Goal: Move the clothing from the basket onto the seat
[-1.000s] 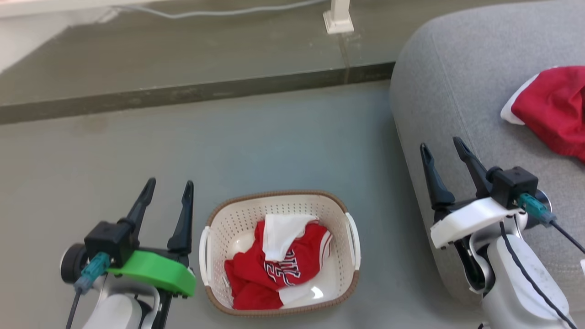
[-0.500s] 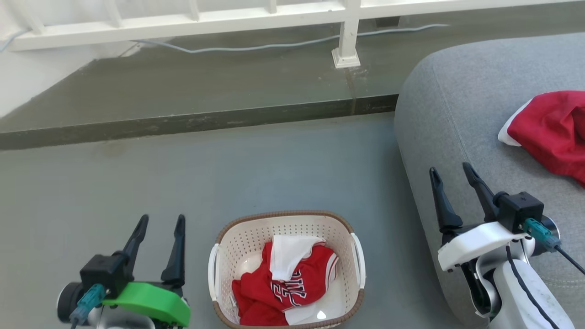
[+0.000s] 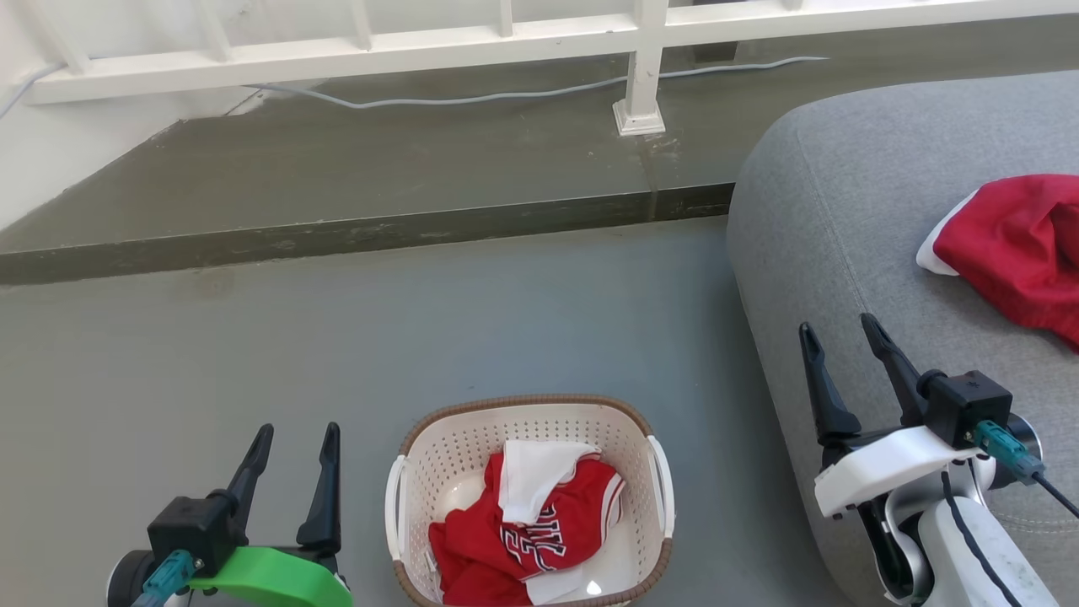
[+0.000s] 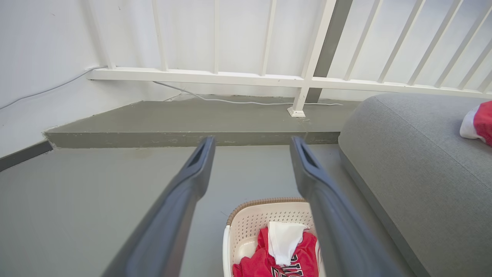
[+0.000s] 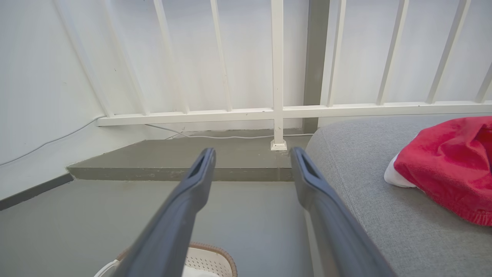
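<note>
Head view: jersey in one basket lower centre, second garment on seat; left gripper, right gripper spread, empty. Wrist views add railing uprights.

Head view: at 3 o'clock, a red garment lying on the grey seat is cut off by the right edge, as is the seat itself. At 6 o'clock, the basket runs partly off the bottom edge. The crumpled clothing inside it folds over its own lettering, which cannot be read. Left wrist view: one finger of the left gripper hides the basket's right side.
</note>
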Robot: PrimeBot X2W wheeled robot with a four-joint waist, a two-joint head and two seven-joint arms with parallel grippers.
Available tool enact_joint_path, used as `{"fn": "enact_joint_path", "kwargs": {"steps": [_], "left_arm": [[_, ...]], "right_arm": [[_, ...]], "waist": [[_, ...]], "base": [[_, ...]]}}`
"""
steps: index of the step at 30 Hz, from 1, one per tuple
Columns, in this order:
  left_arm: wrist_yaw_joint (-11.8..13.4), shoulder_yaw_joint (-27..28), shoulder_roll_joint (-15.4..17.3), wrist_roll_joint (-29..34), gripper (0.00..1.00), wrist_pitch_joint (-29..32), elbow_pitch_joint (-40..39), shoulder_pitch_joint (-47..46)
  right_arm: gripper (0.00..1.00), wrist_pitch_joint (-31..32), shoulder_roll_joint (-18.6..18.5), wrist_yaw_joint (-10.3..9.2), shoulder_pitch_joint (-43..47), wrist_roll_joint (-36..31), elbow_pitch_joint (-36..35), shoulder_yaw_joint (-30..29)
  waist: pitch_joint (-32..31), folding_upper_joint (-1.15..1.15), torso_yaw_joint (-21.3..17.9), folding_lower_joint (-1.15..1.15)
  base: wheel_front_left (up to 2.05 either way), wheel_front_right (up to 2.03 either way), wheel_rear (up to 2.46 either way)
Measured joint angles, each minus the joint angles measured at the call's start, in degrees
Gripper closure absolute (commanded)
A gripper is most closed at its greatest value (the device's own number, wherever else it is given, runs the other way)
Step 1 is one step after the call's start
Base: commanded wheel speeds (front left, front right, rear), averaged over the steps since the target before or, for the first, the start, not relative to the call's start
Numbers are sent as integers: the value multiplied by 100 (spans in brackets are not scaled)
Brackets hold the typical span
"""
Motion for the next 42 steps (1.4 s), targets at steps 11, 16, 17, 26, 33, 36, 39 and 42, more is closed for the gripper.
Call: {"fn": "enact_joint_path", "kwargs": {"steps": [11,16,17,26,33,36,39,42], "left_arm": [[1,16,-55,34,0,0,-44,35],[1,14,-66,46,0,1,-48,110],[1,13,-66,46,0,1,-48,121],[2,-89,-70,115,0,62,-75,123],[-75,-449,-108,310,0,187,93,-14],[-211,-665,-207,378,0,266,225,-270],[-318,-884,-357,430,0,318,383,-530],[-391,-1083,-475,538,0,427,636,-773]], "right_arm": [[0,65,-27,-1,51,4,-164,0],[0,109,-30,-63,132,7,-248,-13],[0,110,-29,-85,161,7,-263,-14],[0,210,-25,-90,170,14,-485,41],[0,280,-25,-68,161,13,-743,107],[0,311,-29,-67,157,13,-901,102],[0,338,-29,-55,146,12,-1053,108],[0,355,-27,-42,101,13,-1214,113]], "waist": [[-37,0,-4,0],[-43,0,3,0],[-43,0,5,0],[8,0,-20,0],[205,0,-142,0],[321,0,-196,0],[470,0,-252,0],[650,0,-315,0]], "base": [[0,0,0],[0,0,0],[0,0,0],[0,0,0],[0,0,0],[0,0,0],[0,0,0],[0,0,0]]}}
